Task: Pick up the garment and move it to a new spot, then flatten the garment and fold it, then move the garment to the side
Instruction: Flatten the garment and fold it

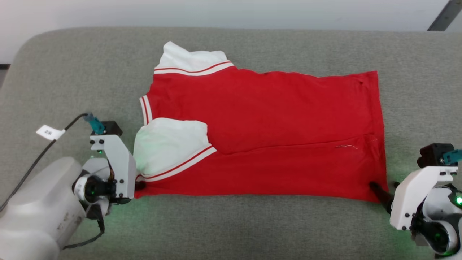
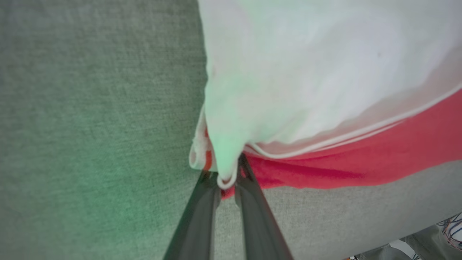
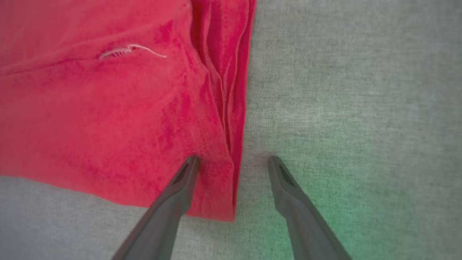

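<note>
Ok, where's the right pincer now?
At head view's lower right, the right pincer straddles the jersey's hem corner, open: one finger on cloth, one on grey cushion.

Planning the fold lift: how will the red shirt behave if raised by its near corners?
Probably floppy: the garment bunches where the left gripper pinches its sleeve corner. Lifted now it would likely drape and drag, since the right gripper stands open astride the hem. Seems thin and light: folded layers lie flat.

grey fabric surface (image 1: 252,224); pale wall (image 1: 231,11) behind it.
</note>
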Tool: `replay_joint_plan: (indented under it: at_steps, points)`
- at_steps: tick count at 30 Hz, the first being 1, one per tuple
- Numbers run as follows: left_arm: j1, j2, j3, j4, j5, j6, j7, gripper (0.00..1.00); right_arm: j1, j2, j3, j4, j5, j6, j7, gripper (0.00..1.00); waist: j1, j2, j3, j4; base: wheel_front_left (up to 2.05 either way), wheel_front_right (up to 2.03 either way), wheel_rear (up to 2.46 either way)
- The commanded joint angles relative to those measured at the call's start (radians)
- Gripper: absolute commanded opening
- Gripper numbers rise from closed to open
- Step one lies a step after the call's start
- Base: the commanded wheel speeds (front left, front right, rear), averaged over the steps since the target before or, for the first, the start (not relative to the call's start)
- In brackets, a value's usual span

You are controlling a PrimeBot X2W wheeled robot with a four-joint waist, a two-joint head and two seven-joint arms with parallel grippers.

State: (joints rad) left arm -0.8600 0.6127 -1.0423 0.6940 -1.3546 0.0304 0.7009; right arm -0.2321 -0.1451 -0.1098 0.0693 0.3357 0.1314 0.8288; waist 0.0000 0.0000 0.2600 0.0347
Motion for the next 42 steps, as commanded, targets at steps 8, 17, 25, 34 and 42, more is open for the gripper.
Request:
replay_joint_plan:
  at_steps: [8, 17, 25, 34, 42]
  points:
    - [0.04, -0.075, -0.029, 0.04, 0.007, -0.029, -0.013, 0.0, -0.045, -0.029, 0.046, 0.145, 0.009, -0.002, 0.031, 0.0, 0.0, 0.0, 0.016, 0.024, 0.0, 0.0, 0.0]
    - [0.024, -0.044, -0.027, 0.037, 0.006, -0.037, 0.011, 0.0, -0.069, -0.09, 0.043, 0.117, 0.027, -0.003, 0.04, 0.0, 0.0, 0.0, 0.01, 0.027, 0.0, 0.0, 0.0]
    - [0.003, 0.037, -0.039, -0.074, 0.029, -0.005, 0.063, 0.0, -0.03, -0.151, 0.061, 0.008, 0.076, -0.002, 0.103, 0.0, 0.0, 0.0, -0.005, 0.033, 0.0, 0.0, 0.0]
    - [0.008, 0.167, -0.041, -0.333, 0.056, 0.103, 0.105, 0.0, 0.046, -0.198, 0.027, -0.13, 0.103, -0.002, 0.188, 0.0, 0.0, 0.0, -0.005, 0.041, 0.0, 0.0, 0.0]
    - [0.061, 0.21, -0.043, -0.466, 0.049, 0.176, 0.095, 0.0, 0.088, -0.165, -0.002, -0.151, 0.099, -0.002, 0.209, 0.0, 0.0, 0.0, 0.013, 0.034, 0.0, 0.0, 0.0]
